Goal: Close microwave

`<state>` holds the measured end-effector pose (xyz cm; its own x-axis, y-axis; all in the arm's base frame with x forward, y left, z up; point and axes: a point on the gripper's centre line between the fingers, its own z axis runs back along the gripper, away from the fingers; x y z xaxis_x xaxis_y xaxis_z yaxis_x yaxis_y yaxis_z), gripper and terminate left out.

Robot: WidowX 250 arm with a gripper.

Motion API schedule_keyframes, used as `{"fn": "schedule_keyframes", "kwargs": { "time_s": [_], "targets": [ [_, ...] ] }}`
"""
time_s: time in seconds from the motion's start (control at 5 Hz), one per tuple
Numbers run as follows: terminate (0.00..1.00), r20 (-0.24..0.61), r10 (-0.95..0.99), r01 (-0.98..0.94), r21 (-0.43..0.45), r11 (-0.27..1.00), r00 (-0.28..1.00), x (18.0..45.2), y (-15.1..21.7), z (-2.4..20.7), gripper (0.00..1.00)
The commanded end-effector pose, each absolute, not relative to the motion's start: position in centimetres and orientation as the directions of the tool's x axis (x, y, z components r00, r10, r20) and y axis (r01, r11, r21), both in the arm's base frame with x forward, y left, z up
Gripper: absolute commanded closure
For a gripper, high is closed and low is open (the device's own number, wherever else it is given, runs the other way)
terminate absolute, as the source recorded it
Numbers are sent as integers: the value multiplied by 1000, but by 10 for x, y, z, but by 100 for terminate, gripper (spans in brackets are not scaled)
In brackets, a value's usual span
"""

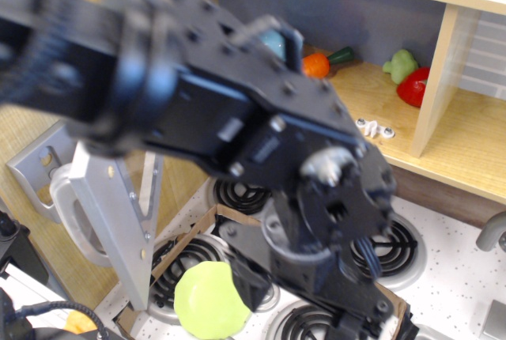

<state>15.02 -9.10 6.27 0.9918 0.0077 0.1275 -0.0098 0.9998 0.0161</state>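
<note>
The microwave is the wooden compartment at the back, and it stands open. Its flat grey door hangs swung out at the left, seen nearly edge-on, with the big grey D-handle on its left face. My black arm fills the middle of the view, blurred by motion, just right of the door. The gripper's base points down at the bottom edge. Its fingers stand wide open.
Inside the compartment are a blue bowl, a carrot, a green toy and a red pepper. Below are black coil burners, a lime-green disc and a cardboard tray edge. A small grey holder is on the left wall.
</note>
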Motion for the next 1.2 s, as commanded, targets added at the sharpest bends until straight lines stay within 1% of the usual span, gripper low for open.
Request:
{"fn": "schedule_keyframes", "kwargs": {
  "time_s": [0.0,0.2,0.6,0.8,1.0],
  "targets": [
    [0,129,-160,147,100,984,979,167,-57,114,0],
    [0,106,-249,231,159,960,963,175,-36,142,0],
    [0,34,-356,339,233,912,934,186,-6,183,0],
    [0,-4,-382,370,261,892,924,188,5,191,0],
    [0,-65,-410,412,264,872,910,185,18,193,0]
  ]
}}
